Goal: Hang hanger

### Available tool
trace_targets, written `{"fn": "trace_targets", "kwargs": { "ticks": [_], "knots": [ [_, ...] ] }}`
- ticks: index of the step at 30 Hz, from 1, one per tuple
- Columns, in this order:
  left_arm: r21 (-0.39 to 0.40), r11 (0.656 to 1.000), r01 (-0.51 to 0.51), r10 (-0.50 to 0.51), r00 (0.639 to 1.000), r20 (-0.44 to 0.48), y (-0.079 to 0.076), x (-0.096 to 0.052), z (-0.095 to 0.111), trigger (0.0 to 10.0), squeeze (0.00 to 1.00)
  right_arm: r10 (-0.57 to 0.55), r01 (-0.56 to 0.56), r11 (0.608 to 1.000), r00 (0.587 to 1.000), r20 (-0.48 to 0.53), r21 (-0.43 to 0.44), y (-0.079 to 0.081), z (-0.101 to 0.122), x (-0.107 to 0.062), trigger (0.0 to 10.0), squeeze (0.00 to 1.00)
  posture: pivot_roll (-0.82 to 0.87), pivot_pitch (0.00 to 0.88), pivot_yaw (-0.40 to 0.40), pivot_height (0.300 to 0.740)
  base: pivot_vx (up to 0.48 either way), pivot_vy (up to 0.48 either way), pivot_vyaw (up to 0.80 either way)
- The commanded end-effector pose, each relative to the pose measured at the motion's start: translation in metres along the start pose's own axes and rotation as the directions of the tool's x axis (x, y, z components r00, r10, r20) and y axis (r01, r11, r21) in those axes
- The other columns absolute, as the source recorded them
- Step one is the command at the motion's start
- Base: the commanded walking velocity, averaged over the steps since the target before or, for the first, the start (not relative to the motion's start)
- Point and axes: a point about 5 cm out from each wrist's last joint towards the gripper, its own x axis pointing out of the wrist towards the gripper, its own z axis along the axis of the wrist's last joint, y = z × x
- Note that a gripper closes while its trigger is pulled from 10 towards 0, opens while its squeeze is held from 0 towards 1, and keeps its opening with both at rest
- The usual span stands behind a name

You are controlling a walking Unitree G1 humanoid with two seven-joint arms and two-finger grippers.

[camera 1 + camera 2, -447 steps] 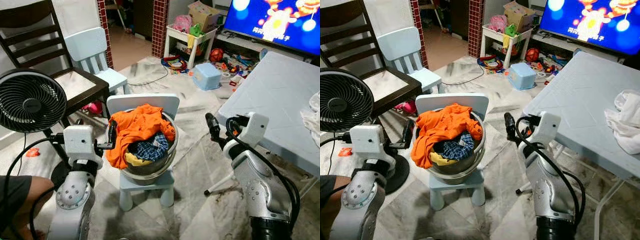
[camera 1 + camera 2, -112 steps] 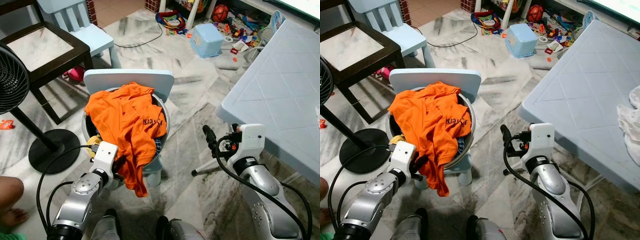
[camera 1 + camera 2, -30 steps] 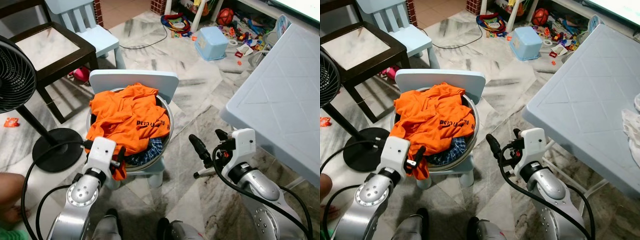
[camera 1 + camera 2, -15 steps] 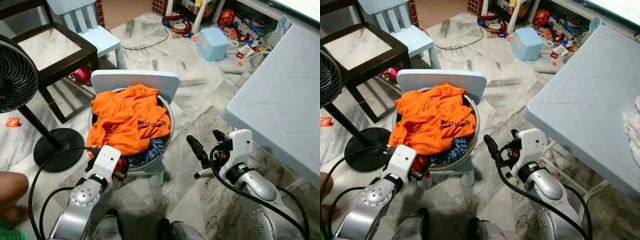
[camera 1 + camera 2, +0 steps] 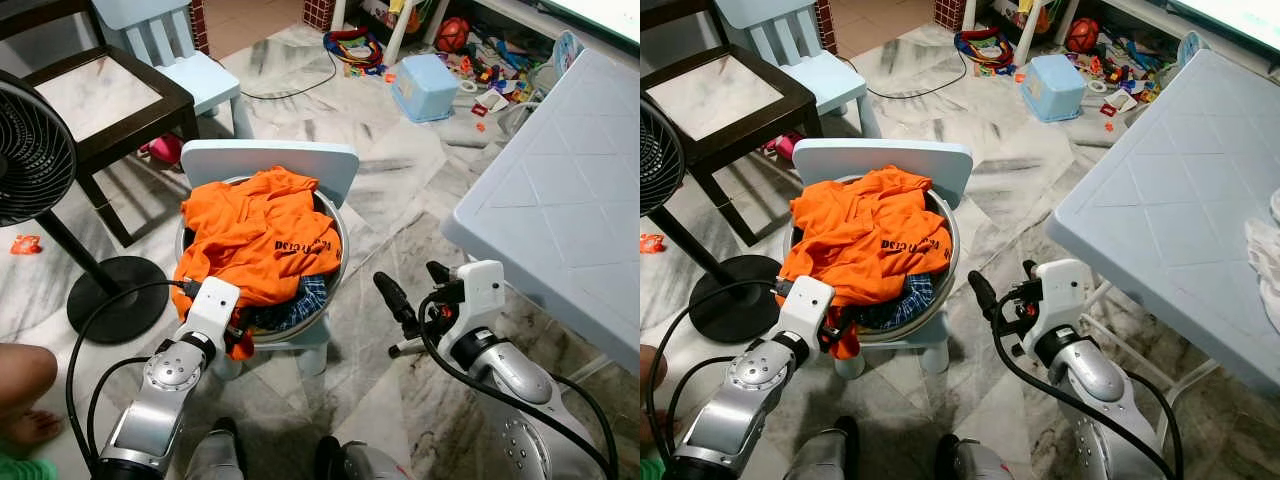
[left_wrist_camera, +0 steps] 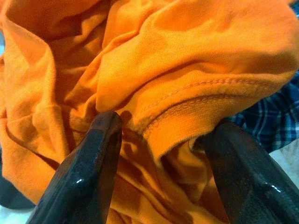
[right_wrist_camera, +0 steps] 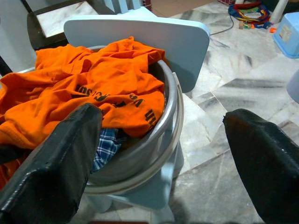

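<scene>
Left end effector (image 6: 154,140) is pressed into the orange T-shirt (image 5: 255,240) at the near rim of the metal basin (image 5: 940,275); in the left wrist view its 2 black fingers (image 6: 88,172) stand spread with a stitched hem of the orange cloth between them, and whether they pinch that hem cannot be told. Right end effector (image 7: 163,158) hovers to the right of the basin, fingers wide apart and holding nothing, pointed at the basin side.

No hanger can be made out in any view. The orange T-shirt is crumpled, with dark printed lettering on its front, and it lies heaped over the basin with one fold spilling over the near rim. Under it the left wrist view shows a blue plaid garment (image 6: 275,116) just beside the hem, which the head views show as a small patch (image 5: 305,295) at the rim.

The basin sits on a small pale blue chair (image 5: 270,160). To the right is a pale blue desk (image 5: 560,200). To the left stands a black fan (image 5: 30,160), with a person's knee (image 5: 25,385) near it. Farther off are a dark wooden chair (image 5: 90,90), a 2nd pale blue chair (image 5: 190,60), a blue box (image 5: 425,85) and scattered toys (image 5: 350,45).
</scene>
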Motion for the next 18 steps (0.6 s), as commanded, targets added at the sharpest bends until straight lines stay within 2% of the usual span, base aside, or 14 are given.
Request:
{"fn": "trace_targets", "kwargs": {
  "ticks": [1,8,12,18],
  "knots": [
    [-0.011,1.0,0.014,-0.015,1.0,-0.003,-0.003,-0.001,-0.003,0.0,0.0,-0.014,0.014,1.0,1.0,-0.011,-0.01,-0.002,-0.002,-0.002,10.0,0.0,0.03,0.226,-0.12,0.74,0.0,0.0,0.0],
    [0.001,1.0,0.011,-0.011,1.0,0.003,0.0,0.0,-0.005,0.0,0.0,-0.018,0.018,1.0,1.0,-0.012,-0.015,-0.004,-0.002,-0.003,10.0,0.0,0.03,0.225,-0.121,0.74,0.0,0.0,0.0],
    [-0.002,1.0,-0.022,0.023,0.999,0.036,0.006,0.001,0.002,0.0,0.0,-0.019,0.019,1.0,1.0,-0.016,-0.016,-0.004,-0.004,-0.003,10.0,0.0,0.03,0.226,-0.122,0.74,0.0,0.0,0.0],
    [0.023,1.0,-0.013,0.012,0.999,0.041,0.009,0.005,0.004,0.0,0.0,-0.02,0.02,1.0,1.0,-0.019,-0.018,-0.004,-0.005,-0.003,10.0,0.0,0.03,0.224,-0.122,0.74,0.0,0.0,0.0]
  ]
}}
